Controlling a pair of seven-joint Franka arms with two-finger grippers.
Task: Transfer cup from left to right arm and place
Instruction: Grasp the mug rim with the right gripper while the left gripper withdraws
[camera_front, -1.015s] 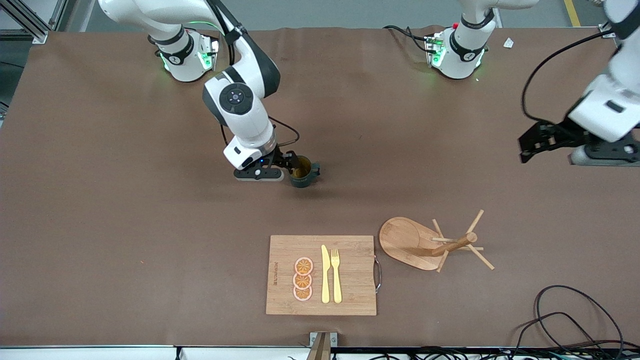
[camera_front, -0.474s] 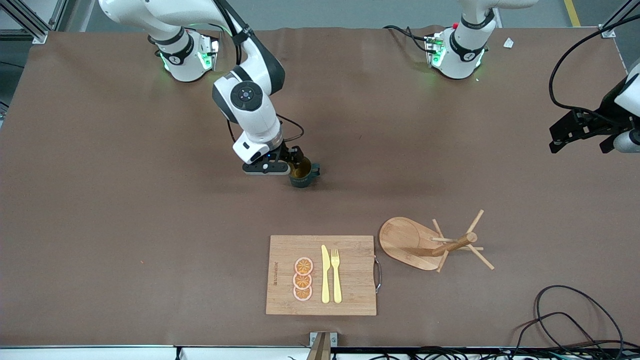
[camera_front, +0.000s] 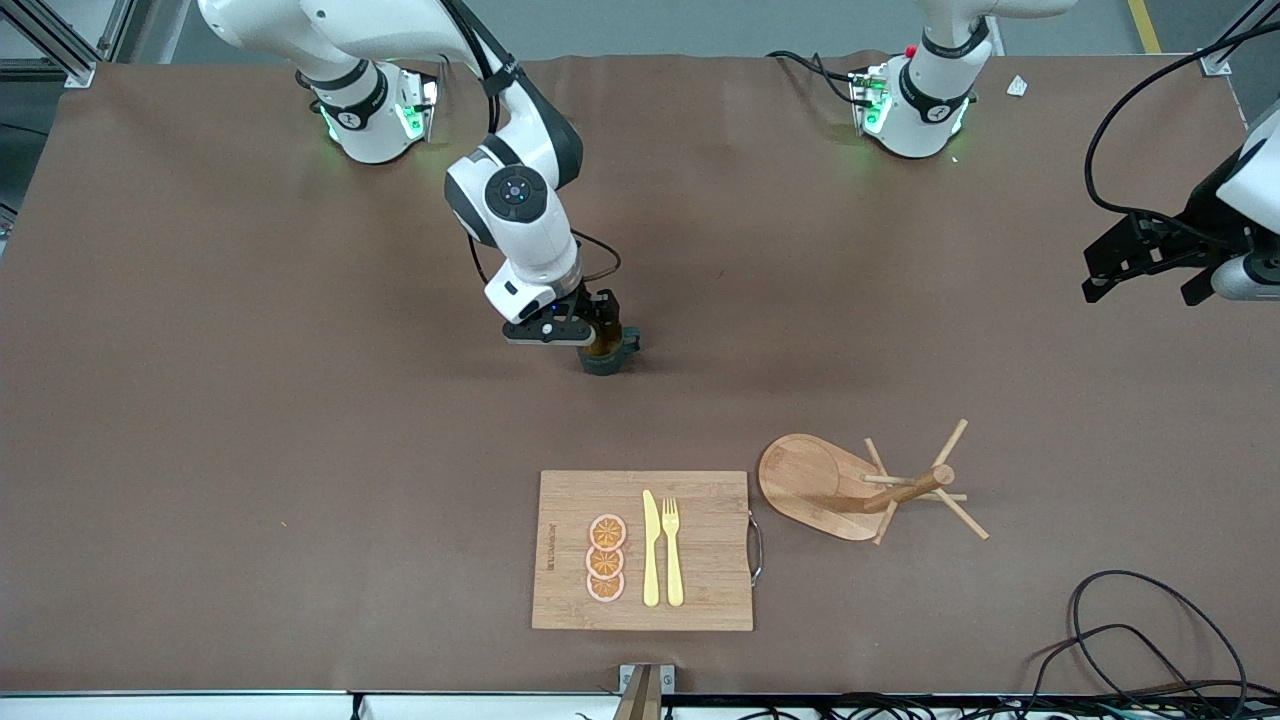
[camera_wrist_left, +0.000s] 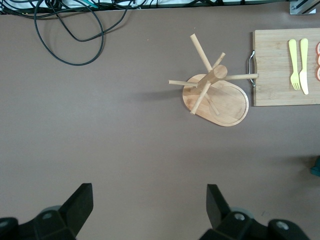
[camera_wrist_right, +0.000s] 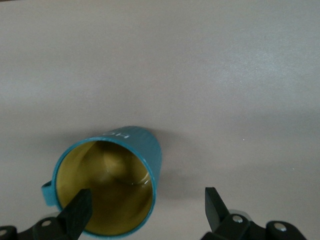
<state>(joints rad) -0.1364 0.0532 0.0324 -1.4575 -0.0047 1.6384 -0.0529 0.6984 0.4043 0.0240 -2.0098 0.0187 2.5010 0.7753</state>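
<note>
The cup (camera_front: 605, 362), dark teal with a mustard-yellow inside, stands upright on the brown table near its middle. My right gripper (camera_front: 592, 326) hangs open just above it. In the right wrist view one fingertip (camera_wrist_right: 80, 206) is over the cup's (camera_wrist_right: 146, 146) mouth and the other is outside its wall, neither touching it. My left gripper (camera_front: 1143, 272) is open and holds nothing, up in the air over the left arm's end of the table. The left wrist view shows its fingers (camera_wrist_left: 84, 197) wide apart above bare tabletop.
A wooden cutting board (camera_front: 705, 590) with a yellow knife, a fork and orange slices lies nearer the front camera than the cup. A wooden mug rack (camera_front: 815, 485) with pegs stands beside the board. Black cables (camera_front: 1130, 620) loop at the corner by the left arm's end.
The right gripper has shifted sideways until it came over the cup's mouth. The left arm has drawn back toward its end of the table. The cup has not moved.
</note>
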